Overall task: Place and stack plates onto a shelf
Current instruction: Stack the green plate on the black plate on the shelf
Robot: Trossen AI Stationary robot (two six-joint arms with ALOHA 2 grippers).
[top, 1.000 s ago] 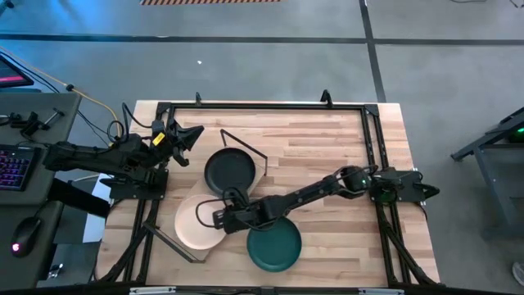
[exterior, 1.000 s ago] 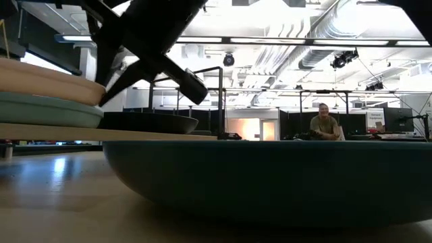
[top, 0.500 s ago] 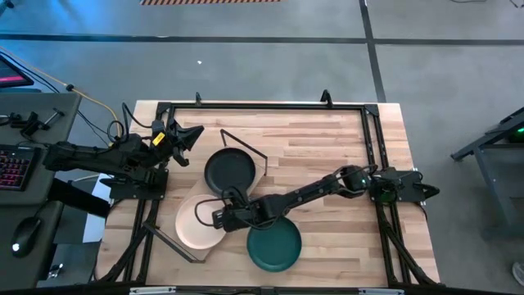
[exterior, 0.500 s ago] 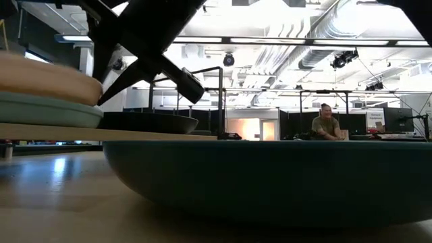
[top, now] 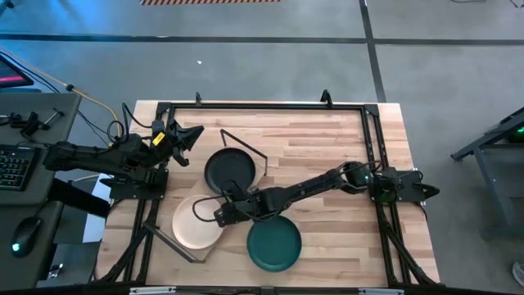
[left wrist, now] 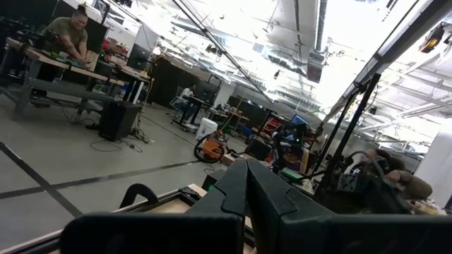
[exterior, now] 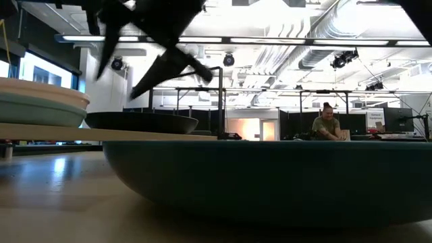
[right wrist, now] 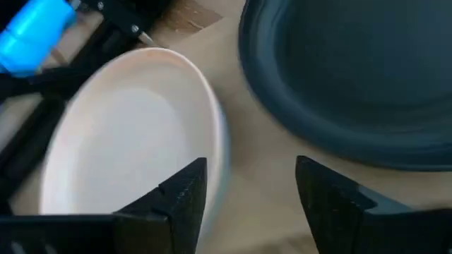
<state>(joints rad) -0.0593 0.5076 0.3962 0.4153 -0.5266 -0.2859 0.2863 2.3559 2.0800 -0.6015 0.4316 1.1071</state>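
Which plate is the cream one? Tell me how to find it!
Look at the wooden table from above, then the pale shelf board on its left part. The cream-white plate is at the shelf's near end, stacked on a green one, beside the black plate. It is the lightest plate there.

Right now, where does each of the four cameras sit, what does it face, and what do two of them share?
High: overhead, straight down; both arms, black plate.
Low: at tabletop height, level across; teal plate fills foreground, an arm above.
Left wrist: faces the room; own fingers shut.
Right wrist: down past open right gripper at the cream plate.
Shared: cream plate, high and right wrist.
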